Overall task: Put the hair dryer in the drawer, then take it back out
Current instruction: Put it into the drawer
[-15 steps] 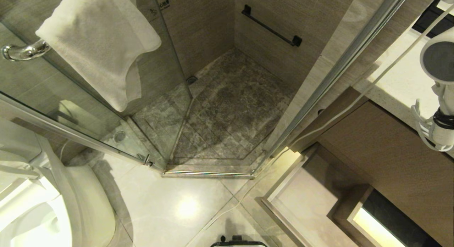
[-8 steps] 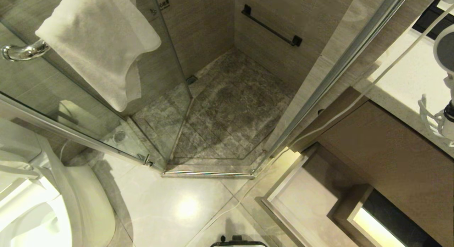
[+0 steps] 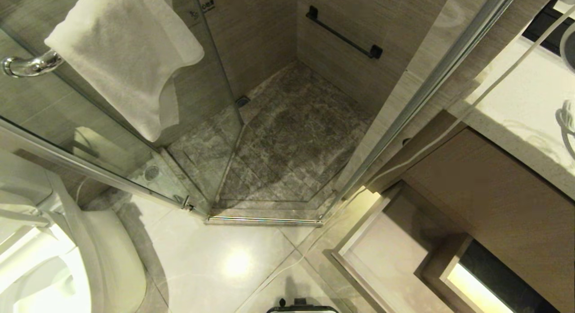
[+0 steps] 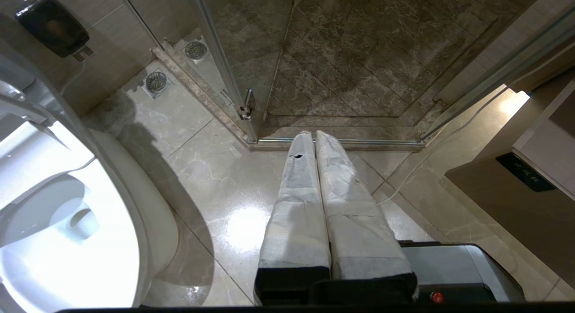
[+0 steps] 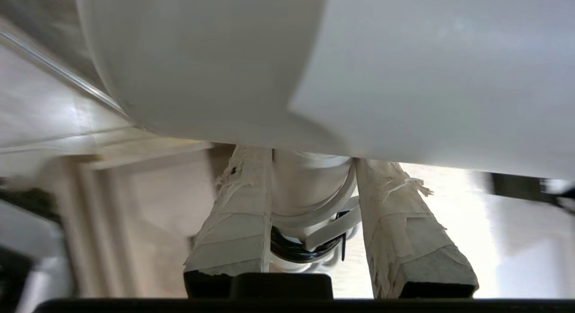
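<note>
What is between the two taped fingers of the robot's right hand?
The hair dryer's white handle, clamped by the right gripper, with a loop of cord; the right wrist view shows it.

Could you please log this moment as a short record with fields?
Setting: bathroom, shower stall ahead, toilet to the robot's left
Hair dryer: clamped by its handle in the right gripper
Left gripper: shut, empty, over the floor
Drawer: labelled front visible; open or closed unclear
Towel: hanging on the shower door handle
</note>
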Motion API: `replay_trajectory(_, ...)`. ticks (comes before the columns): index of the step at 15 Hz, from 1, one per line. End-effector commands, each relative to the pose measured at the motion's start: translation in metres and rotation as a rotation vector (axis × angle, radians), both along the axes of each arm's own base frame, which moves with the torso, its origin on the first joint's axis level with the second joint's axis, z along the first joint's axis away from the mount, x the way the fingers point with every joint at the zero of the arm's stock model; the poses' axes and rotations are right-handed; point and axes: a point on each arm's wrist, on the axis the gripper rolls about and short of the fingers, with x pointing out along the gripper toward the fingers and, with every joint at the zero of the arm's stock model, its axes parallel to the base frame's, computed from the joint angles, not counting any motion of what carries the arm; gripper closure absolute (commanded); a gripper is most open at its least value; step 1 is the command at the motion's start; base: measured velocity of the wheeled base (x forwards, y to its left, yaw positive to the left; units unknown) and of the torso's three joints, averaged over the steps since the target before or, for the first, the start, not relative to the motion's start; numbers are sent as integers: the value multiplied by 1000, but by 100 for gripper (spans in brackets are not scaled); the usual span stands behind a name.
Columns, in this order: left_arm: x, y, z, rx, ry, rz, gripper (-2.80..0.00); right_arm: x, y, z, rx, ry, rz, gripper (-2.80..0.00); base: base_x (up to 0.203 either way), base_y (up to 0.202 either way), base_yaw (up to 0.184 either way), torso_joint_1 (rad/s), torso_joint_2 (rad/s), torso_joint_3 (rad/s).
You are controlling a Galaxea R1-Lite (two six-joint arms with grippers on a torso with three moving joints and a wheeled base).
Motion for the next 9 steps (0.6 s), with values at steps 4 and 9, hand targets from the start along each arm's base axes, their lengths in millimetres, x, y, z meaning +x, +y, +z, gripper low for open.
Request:
replay_trajectory(4, 0, 0, 0, -1, 1, 1, 0, 12, -5, 6, -112, -2, -13, 0, 0, 0, 0, 0, 0, 0)
replay_trajectory(9, 0, 0, 0, 0, 2, -1, 0, 21, -9, 8, -178, 4, -29, 0, 0, 0, 0, 0, 0, 0)
